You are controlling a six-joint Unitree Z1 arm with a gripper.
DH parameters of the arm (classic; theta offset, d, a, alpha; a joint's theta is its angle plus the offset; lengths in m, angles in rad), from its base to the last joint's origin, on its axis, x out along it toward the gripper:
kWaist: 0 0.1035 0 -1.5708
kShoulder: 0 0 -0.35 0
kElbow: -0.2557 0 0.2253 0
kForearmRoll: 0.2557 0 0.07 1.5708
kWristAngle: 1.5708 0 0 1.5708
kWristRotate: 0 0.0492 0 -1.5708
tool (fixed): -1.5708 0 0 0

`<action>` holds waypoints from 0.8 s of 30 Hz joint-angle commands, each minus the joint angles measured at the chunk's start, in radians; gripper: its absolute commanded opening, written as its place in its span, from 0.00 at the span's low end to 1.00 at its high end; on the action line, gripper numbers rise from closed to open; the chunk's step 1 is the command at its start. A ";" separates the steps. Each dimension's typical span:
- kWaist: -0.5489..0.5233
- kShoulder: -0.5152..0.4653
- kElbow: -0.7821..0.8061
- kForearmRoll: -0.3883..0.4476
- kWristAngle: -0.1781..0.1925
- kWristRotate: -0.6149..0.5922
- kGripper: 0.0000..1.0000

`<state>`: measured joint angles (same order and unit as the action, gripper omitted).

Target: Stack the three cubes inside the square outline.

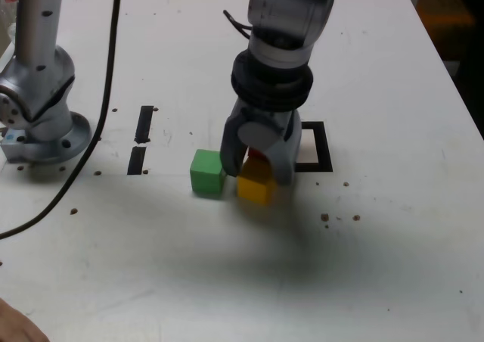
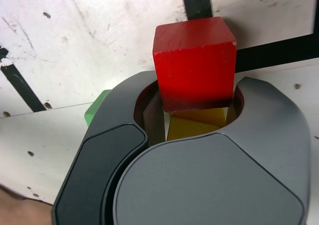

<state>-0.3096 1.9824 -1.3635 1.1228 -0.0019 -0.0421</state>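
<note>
No readable text or labels anywhere

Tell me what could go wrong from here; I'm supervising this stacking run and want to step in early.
1. The tool is shut on the red cube, which is right behind the yellow cube; both sit outside the square outline, so a stack built here would miss the target.
2. The green cube sits close beside the tool, which might knock it.
3. The red cube may tip if it is released off-centre.

White table [image 1: 393, 281], two black tape strips [image 1: 144, 124].
</note>
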 commanded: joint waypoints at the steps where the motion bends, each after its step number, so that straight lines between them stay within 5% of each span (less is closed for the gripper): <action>1: 0.001 -0.010 -0.014 0.002 0.017 -0.001 0.12; 13: 0.064 -0.030 -0.045 0.067 0.140 0.003 0.12; 24: 0.080 0.020 -0.099 0.040 0.138 0.018 0.12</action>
<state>-0.2330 1.9947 -1.4536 1.1662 0.1420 -0.0275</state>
